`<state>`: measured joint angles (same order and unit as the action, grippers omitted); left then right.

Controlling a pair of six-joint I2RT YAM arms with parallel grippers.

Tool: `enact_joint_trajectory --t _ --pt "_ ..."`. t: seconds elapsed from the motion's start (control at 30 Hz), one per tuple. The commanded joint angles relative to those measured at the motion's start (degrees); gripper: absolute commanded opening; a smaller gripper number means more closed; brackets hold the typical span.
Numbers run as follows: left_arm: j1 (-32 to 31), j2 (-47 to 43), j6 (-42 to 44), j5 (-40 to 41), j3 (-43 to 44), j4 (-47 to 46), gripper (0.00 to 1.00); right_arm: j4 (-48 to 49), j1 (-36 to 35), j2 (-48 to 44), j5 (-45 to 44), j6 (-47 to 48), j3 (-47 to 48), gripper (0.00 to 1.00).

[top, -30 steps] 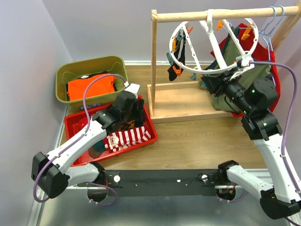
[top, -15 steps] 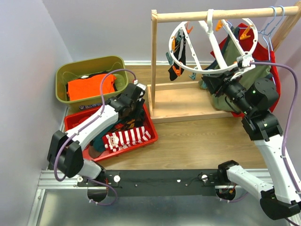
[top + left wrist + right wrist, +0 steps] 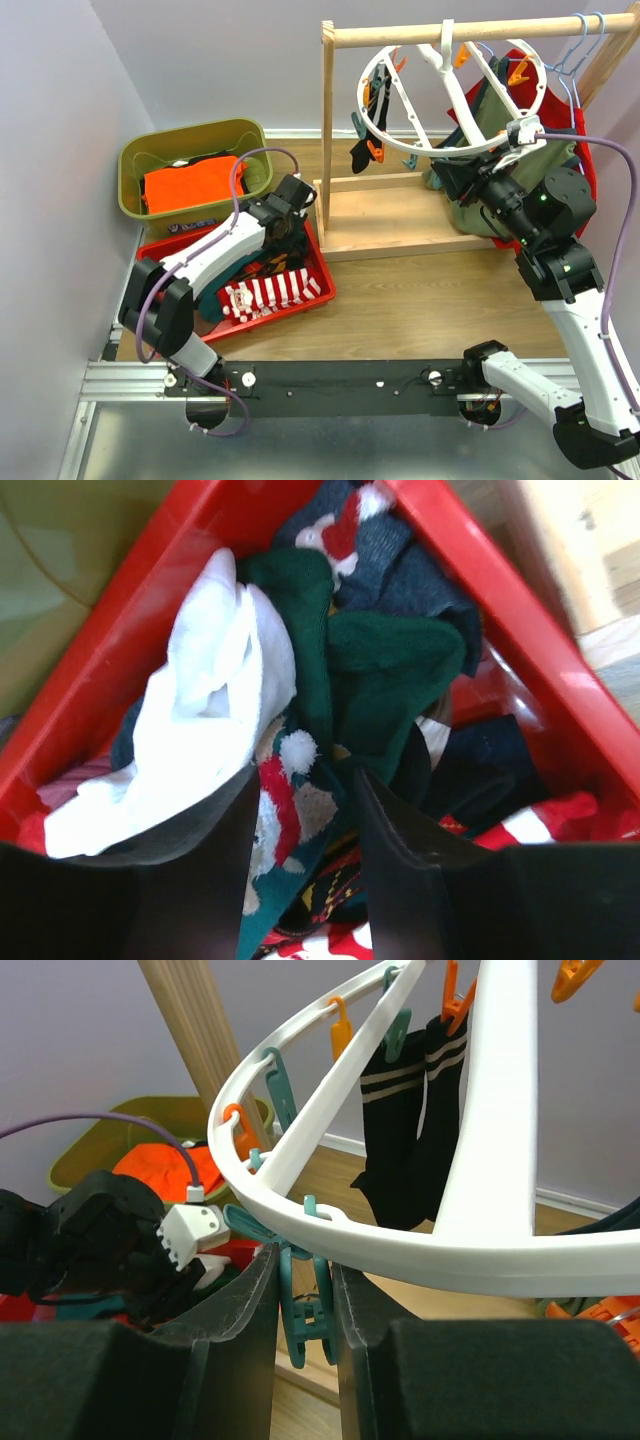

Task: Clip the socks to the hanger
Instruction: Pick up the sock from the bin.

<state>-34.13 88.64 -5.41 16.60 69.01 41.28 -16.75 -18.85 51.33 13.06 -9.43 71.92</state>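
The white ring hanger (image 3: pixel 455 152) hangs from the wooden rack, with a black sock (image 3: pixel 360 150) clipped at its left. My right gripper (image 3: pixel 445 165) is under the ring's near rim (image 3: pixel 420 1250), shut on a dangling teal clip (image 3: pixel 305 1310). Clipped black socks (image 3: pixel 400 1130) show beyond it. My left gripper (image 3: pixel 278 232) is down in the red tray (image 3: pixel 318 293), open, its fingers on either side of a teal, red and white patterned sock (image 3: pixel 290 810). A white sock (image 3: pixel 210 710) and a dark green sock (image 3: pixel 390 670) lie just ahead of it.
A red-and-white striped sock (image 3: pixel 275 292) lies at the tray's front. An olive bin (image 3: pixel 135 190) with an orange garment (image 3: pixel 195 185) stands behind the tray. The rack's post (image 3: pixel 328 130) is right of the left gripper. Olive (image 3: pixel 500 110) and red (image 3: pixel 585 170) shirts hang behind the hanger.
My left arm has swung toward the tray's back right corner and lowered its gripper into the sock pile. The right gripper has stayed on the clip; the hung black sock swung slightly.
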Motion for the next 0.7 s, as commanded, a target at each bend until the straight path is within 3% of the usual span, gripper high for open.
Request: enact_joint_trajectory --t 0.0,0.03,0.1,0.2,0.23,0.67 --pt "0.2 1.9 -0.4 3.4 1.8 2.5 0.48 -1.4 -0.2 -0.8 -0.3 0.4 -0.2 0.15" --pt "0.3 2.1 -0.5 4.2 2.3 2.7 0.39 -1.4 -0.2 -0.8 -0.3 0.4 -0.1 0.15" --pt "0.3 2.2 -0.7 4.7 2.8 3.1 0.31 -1.4 -0.1 -0.8 -0.4 0.4 -0.1 0.15" --pt "0.3 1.4 -1.1 5.1 4.1 4.2 0.11 -1.4 -0.2 -0.9 -0.2 0.3 -0.1 0.15" --pt "0.3 0.8 -1.4 5.5 4.9 4.4 0.01 -1.4 -0.2 -0.8 -0.1 0.4 -0.1 0.14" --pt "0.3 -10.1 -1.9 1.2 13.7 6.6 0.00 -1.4 -0.1 -0.5 0.4 0.2 0.3 0.14"
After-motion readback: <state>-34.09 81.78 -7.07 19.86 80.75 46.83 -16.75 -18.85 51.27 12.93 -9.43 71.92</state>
